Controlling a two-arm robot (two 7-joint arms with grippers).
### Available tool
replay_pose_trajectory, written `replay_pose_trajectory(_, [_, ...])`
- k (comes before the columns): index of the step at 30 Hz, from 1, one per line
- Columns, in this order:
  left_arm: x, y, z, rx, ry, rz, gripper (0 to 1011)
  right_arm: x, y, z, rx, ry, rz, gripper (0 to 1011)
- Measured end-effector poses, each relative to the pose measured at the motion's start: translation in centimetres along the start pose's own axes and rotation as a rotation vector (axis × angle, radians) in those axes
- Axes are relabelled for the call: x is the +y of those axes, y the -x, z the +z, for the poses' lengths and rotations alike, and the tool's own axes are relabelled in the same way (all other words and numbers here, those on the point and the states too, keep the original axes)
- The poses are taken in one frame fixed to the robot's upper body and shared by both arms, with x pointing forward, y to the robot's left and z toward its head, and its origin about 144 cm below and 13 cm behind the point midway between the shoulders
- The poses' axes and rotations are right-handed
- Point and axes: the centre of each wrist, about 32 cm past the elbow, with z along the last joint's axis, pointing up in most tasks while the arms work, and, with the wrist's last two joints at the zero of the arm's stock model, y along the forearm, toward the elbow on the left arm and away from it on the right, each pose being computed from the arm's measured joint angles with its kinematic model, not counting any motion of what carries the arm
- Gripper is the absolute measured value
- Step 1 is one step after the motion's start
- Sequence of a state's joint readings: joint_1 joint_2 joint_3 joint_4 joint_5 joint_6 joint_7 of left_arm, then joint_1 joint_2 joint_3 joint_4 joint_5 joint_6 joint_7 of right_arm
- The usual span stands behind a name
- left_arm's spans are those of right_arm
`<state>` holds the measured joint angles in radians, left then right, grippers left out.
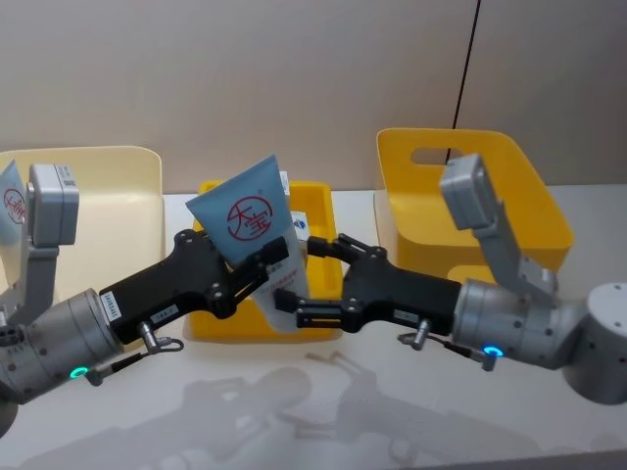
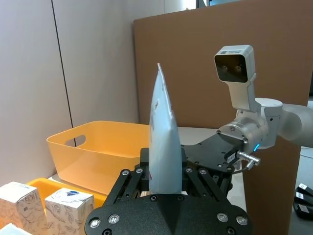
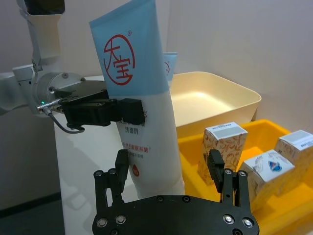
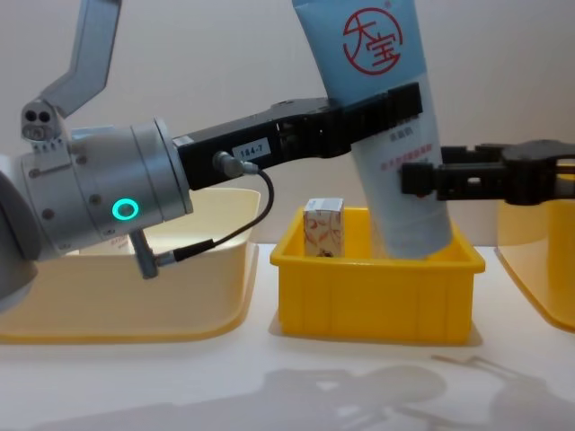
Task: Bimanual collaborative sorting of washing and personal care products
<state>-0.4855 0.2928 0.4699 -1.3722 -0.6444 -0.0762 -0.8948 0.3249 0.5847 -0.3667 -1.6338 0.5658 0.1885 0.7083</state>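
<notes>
Head view caught a hand-over above the middle of the counter (image 1: 294, 411). The left gripper (image 1: 263, 262) had its fingers clamped on the waist of a tall squeeze tube (image 1: 257, 211). The right gripper (image 1: 297, 276), reaching in from the counter's right side, had its fingers spread apart to either side of the tube's lower body, straddling it without pressing. Right wrist view bore that out, with a gap between one of the fingers (image 3: 215, 166) and the tube's white flank. The step in hand looked like passing the tube from the left arm to the right. Which container it was bound for, the cream bin (image 1: 108, 186) toward the left edge or the large yellow bin (image 1: 490, 186) toward the right edge, I could not tell. The next move probably called for the right fingers to close squarely on the tube's broad faces before the left ones let go. After that, a lift would be needed to clear the wall of the small yellow tray (image 4: 373, 287) and the cartons (image 3: 225, 144) standing inside it. The tube was light blue above and white below, with a red circled logo and red print. Its flat crimped end pointed up and leaned toward the counter's left side. Its lower end was in plain view at about the height of the tray's front rim, not touching the tray floor. Seen edge-on it was thin and looked soft, likely to buckle or twist under an off-centre squeeze.
</notes>
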Motion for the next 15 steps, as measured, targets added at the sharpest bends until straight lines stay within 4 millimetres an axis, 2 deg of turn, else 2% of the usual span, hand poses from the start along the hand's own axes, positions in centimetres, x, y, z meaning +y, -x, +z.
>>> replay_pose_trajectory(15, [0.0,0.0,0.0,0.000,0.000,0.000,292,3.4,-1.1,0.2,-0.020,0.014,0.071,1002])
